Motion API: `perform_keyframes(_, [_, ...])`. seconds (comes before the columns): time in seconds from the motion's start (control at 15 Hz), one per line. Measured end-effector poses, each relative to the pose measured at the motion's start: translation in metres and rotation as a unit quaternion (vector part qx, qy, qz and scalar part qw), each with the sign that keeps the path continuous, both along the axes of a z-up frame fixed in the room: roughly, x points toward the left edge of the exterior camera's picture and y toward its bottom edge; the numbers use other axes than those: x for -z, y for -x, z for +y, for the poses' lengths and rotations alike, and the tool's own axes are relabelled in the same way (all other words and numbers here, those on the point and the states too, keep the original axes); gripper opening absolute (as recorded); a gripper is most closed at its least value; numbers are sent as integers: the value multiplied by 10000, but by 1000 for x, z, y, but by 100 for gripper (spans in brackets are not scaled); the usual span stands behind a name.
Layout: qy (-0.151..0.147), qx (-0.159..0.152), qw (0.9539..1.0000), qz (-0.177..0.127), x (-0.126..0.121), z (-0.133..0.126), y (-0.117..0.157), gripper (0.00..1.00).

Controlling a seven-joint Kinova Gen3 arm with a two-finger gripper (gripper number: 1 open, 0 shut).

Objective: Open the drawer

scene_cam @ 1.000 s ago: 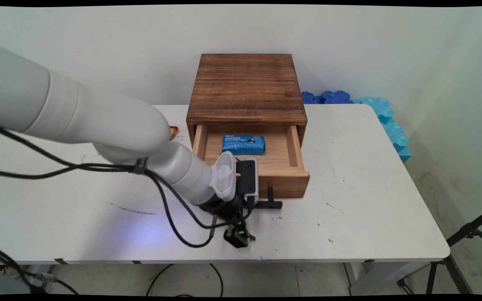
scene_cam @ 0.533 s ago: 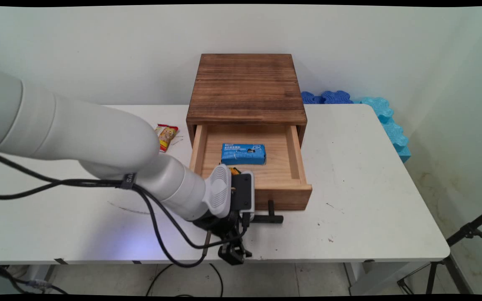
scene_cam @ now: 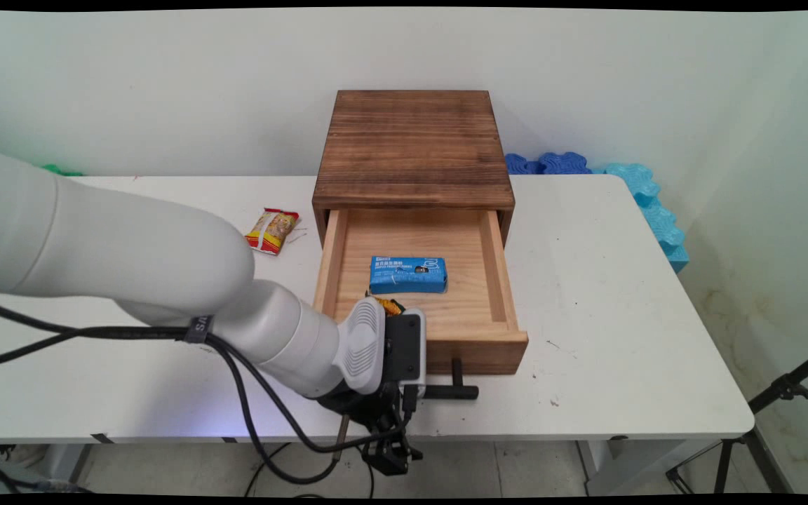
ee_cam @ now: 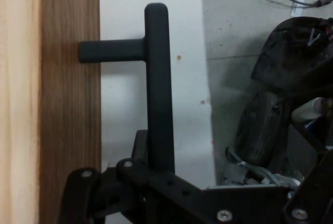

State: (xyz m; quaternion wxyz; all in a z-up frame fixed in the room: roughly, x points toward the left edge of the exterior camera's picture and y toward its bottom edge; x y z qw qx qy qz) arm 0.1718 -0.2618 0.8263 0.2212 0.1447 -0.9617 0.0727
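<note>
Hand view shows our black two-finger gripper (ee_cam: 156, 174) clenched around the black T-shaped bar handle (ee_cam: 157, 78) of the pale wooden drawer (scene_cam: 499, 270), low on the bar, which suits a straight pull. We see the drawer standing open from the dark wooden cabinet (scene_cam: 412, 144), towards six o'clock. Inside lies a blue rectangular packet (scene_cam: 407, 274) (an orange scrap sits beside it). At ten o'clock, a red-and-yellow snack packet (scene_cam: 273, 230) rests on the white table (scene_cam: 621, 315).

Black handle (ee_cam: 157, 86) — brown wooden drawer (scene_cam: 474, 347) — blue packet (scene_cam: 407, 275).
</note>
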Motion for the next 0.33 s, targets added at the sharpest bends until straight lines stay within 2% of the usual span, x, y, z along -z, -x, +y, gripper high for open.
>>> perform_keyframes(0.33, [-24, 39, 10000, 49, 0, 11, 0, 100])
